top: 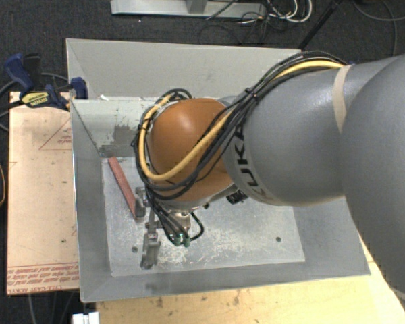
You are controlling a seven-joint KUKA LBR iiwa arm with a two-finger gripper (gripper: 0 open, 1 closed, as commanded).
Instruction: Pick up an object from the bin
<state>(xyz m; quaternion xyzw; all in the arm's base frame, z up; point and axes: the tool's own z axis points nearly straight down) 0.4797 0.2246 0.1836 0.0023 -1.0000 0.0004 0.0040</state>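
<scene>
A thin reddish-brown stick (123,185) lies flat on the floor of the bin (88,201), in the left part of the frame, close to the bin's left wall; its long axis runs on a slant, the upper end pointing toward the upper left, near the back corner, and the lower end pointing toward the lower right; that lower end goes out of sight behind the robot's wrist parts. Just below and to the right of that end, the claw (148,256) hangs low over the scuffed grey floor, near the bin's front left corner; whether it is open or closed cannot be told, and nothing is seen held in it. Above the claw sits the rounded orange cover (182,137), with black and yellowish cables (189,171) looped round it; behind that the thick grey arm (310,133) comes in from the right of the frame.
</scene>
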